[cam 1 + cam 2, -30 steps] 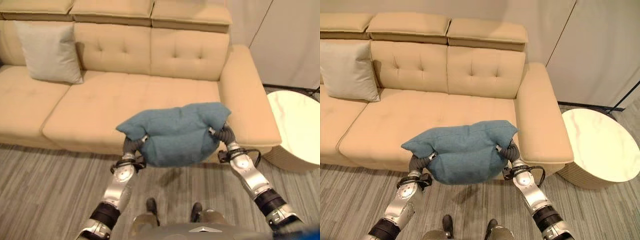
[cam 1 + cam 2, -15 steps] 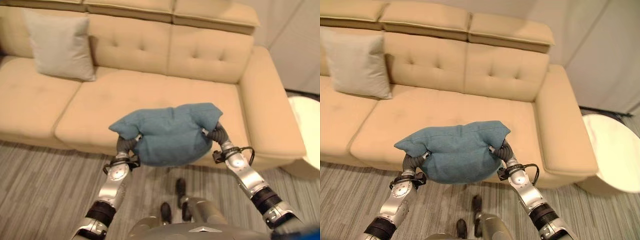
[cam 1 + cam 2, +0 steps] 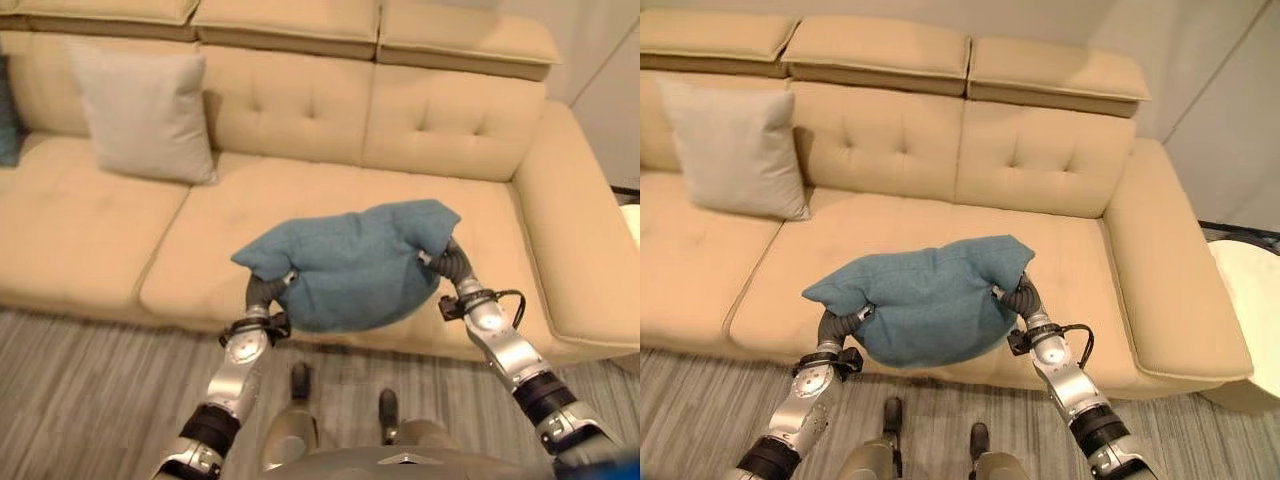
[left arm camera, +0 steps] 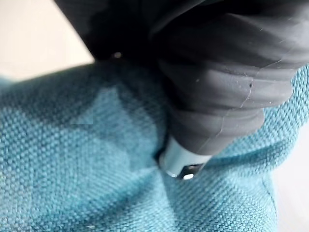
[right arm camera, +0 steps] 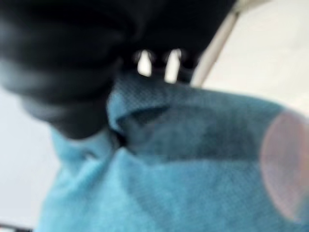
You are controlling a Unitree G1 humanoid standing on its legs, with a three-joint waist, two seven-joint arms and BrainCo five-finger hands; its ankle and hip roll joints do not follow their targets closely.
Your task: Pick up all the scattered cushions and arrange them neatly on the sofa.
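A teal blue cushion (image 3: 350,265) hangs in the air between my two hands, over the front edge of the sofa's seat (image 3: 240,215). My left hand (image 3: 262,292) grips its left end and my right hand (image 3: 452,268) grips its right end, with the cushion's corners folded over both. In the left wrist view my thumb (image 4: 183,162) digs into the teal cloth (image 4: 72,159). The right wrist view has the cloth (image 5: 169,183) bunched under the dark hand cover (image 5: 63,72). A light grey cushion (image 3: 145,115) leans upright against the sofa back at the left.
The beige sofa has a wide armrest (image 3: 580,240) at the right. A dark blue cushion (image 3: 8,125) peeks in at the far left edge. A round white side table (image 3: 1250,300) stands past the armrest. Grey striped floor (image 3: 90,390) lies in front.
The whole picture has shifted right, so the camera has turned left along the sofa. The teal cushion stays held between both hands at about the same height.
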